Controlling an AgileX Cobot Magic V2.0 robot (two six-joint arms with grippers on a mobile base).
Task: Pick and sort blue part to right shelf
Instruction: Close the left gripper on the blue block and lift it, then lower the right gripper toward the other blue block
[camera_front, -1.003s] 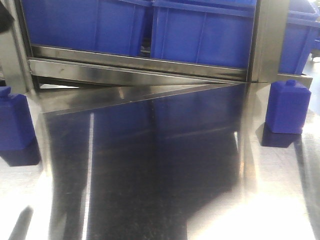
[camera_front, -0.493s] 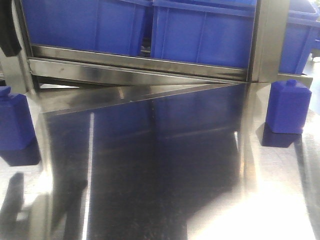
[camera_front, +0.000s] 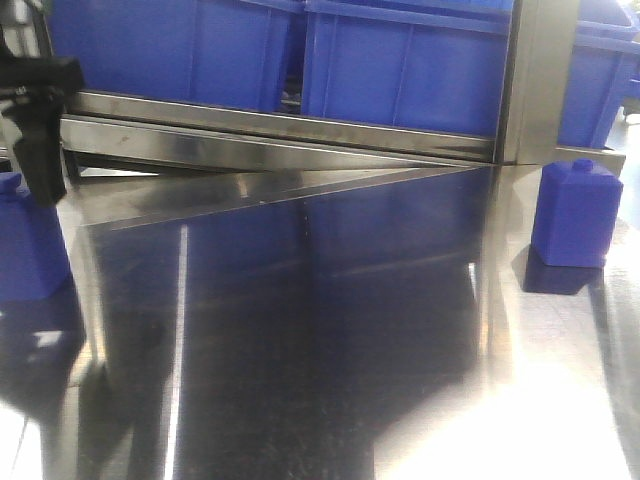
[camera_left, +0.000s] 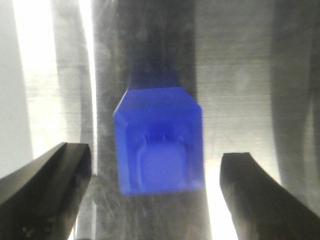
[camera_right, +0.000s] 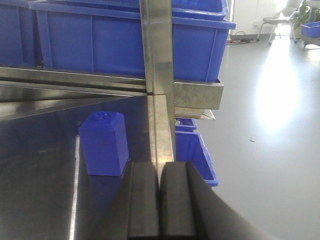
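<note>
Blue part (camera_left: 159, 145) stands on the table (camera_left: 240, 75), centred between the jaws of the left claw (camera_left: 152, 170), which are spread wide to straddle it. The view is blurry, but they probably aren't touching it. Right claw (camera_right: 160, 200) pressed closed, empty, near a second part (camera_right: 104, 144).

**Legible Markings**

No text, label, brand, number or sign can be read in any view. The blue part (camera_left: 159, 145) under the left wrist camera shows a moulded relief on its top face, but it is too blurred to make out any characters. The blue bins (camera_front: 400, 70) on the right shelf (camera_front: 280, 135) and the steel table (camera_front: 320, 350) present plain, unmarked surfaces.
</note>
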